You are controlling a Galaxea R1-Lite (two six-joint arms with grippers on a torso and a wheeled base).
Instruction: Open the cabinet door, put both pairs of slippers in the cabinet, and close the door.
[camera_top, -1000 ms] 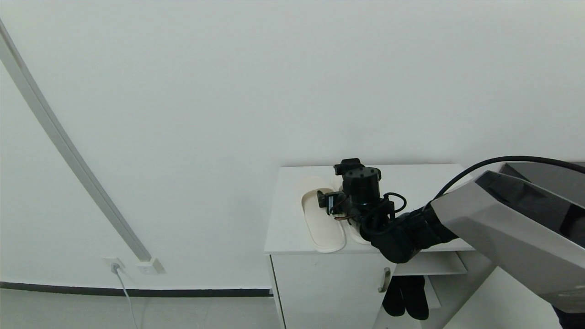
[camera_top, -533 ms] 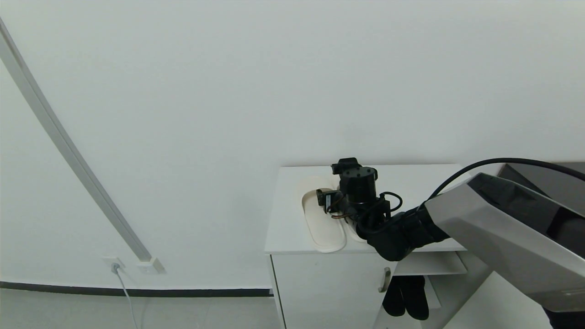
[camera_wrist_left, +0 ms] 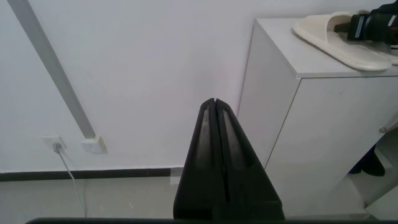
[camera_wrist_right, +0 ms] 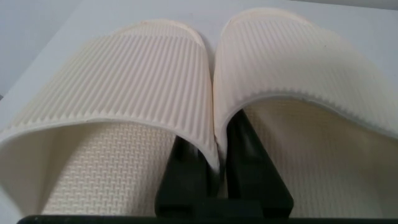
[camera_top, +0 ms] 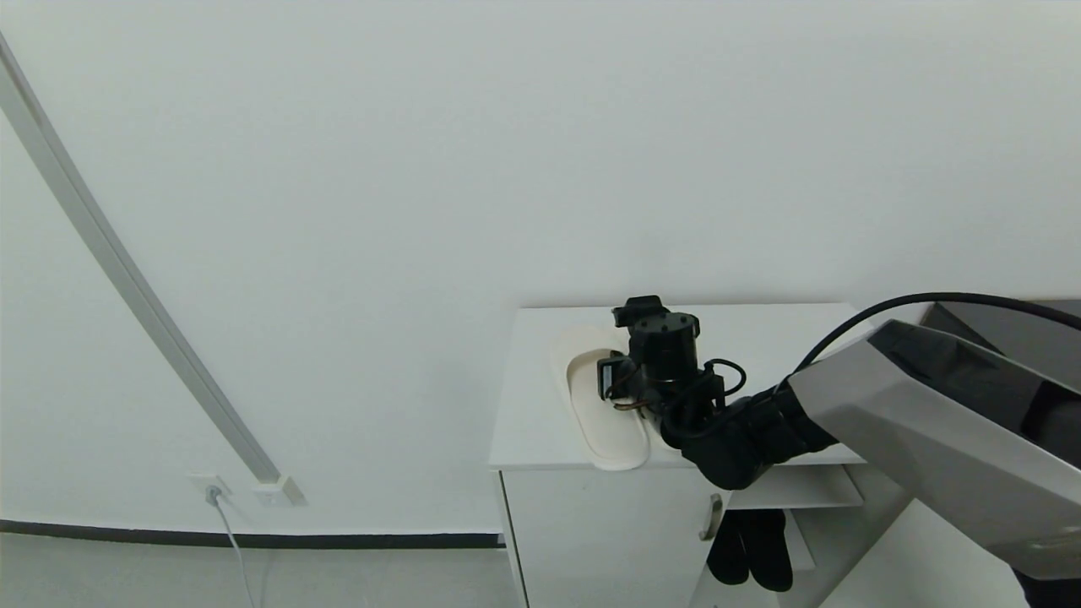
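Note:
A pair of cream slippers (camera_top: 601,414) lies on top of the white cabinet (camera_top: 532,422), heels at its front edge. My right gripper (camera_wrist_right: 214,165) is shut on the pair. One finger sits inside each slipper, and the two touching inner strap edges (camera_wrist_right: 214,118) are pinched between them. A pair of black slippers (camera_top: 752,549) stands on a lower shelf inside the cabinet, whose right side is open. My left gripper (camera_wrist_left: 215,109) is shut with nothing in it, to the left of the cabinet (camera_wrist_left: 311,124) and higher than its top.
The cabinet's left door (camera_top: 600,532) with its metal handle (camera_top: 714,517) is shut. A white wall stands right behind the cabinet. A slanted grey conduit (camera_top: 127,270) runs down the wall to a socket (camera_top: 211,488) with a cable. Bare floor lies left of the cabinet.
The right gripper has closed on the cream slippers and drawn the left one a little to the right. The left slipper has turned, and its heel now reaches the cabinet's front edge.

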